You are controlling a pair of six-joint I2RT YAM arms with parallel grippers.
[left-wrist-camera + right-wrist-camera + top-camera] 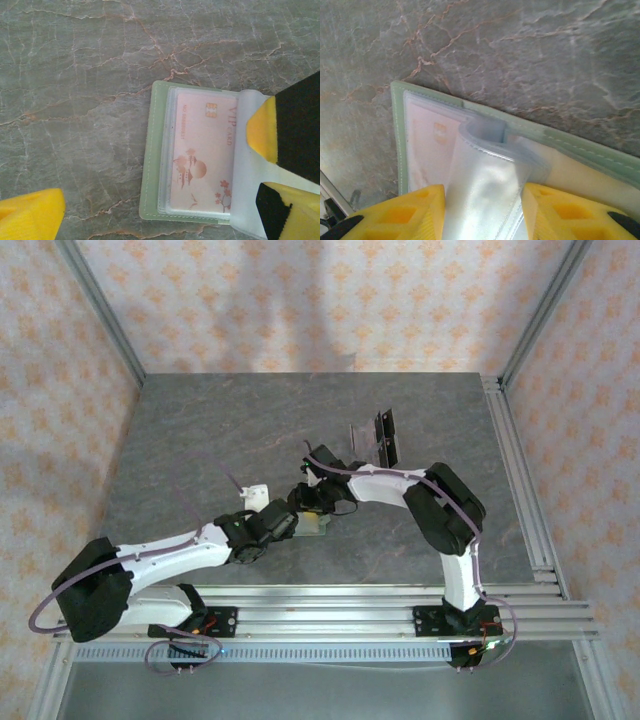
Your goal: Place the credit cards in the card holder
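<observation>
Overhead view faces forward-down; both close wrist views seemingly share the card holder [151, 165].

Left arm [165, 558] stretched low toward table centre, left gripper [288, 522] jaws spread wide, one yellow finger [30, 212] at lower corner of wrist view. Right arm [440, 505] elbow raised, forearm reaching left and down. The right gripper [482, 205] is half closed, pinching the clear sleeve [485, 185] of the card holder [600, 156]. Grippers sit close together.

Grey stone counter [200, 430], veined rust and white, metal rails [520, 490] along its right edge. Sage card holder [148, 170] lies open and flat, low centre of frame. A black rack with clear panels stands upright, upper right of centre.
</observation>
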